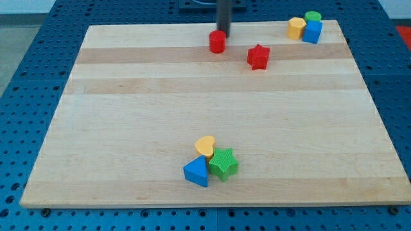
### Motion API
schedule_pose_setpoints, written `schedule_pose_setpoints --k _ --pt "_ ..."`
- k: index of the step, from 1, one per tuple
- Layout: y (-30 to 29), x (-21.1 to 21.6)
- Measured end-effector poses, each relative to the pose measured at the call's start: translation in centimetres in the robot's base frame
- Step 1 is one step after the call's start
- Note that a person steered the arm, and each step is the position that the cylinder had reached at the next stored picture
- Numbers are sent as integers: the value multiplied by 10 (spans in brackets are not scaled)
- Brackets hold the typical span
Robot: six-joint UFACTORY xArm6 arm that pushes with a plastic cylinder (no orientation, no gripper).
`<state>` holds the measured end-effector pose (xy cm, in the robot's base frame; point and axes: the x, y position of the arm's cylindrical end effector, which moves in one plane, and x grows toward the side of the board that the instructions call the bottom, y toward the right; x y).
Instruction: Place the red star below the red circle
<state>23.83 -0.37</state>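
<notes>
The red star point(258, 56) lies near the view's top, right of centre. The red circle point(218, 42) stands to its upper left, about a block's width away. My tip point(223, 32) is at the top edge of the red circle, just above and right of it, and seems to touch it. The rod rises out of the view's top. The star is lower than and to the right of the circle.
A yellow block point(296, 27), a green circle point(313, 17) and a blue block point(312, 32) cluster at the top right corner. A yellow heart point(205, 146), a green star point(223, 163) and a blue triangle point(197, 172) cluster near the bottom centre of the wooden board point(128, 128).
</notes>
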Motion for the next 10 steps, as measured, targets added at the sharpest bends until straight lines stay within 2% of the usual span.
schedule_pose_setpoints --k 1,2,4,5,6,7,9,10 --pt "-22 -7" --pt "17 -45" --pt "156 -46" --pt "201 -47" --pt "199 -32" --pt "189 2" --pt "191 -24" --pt "207 -5"
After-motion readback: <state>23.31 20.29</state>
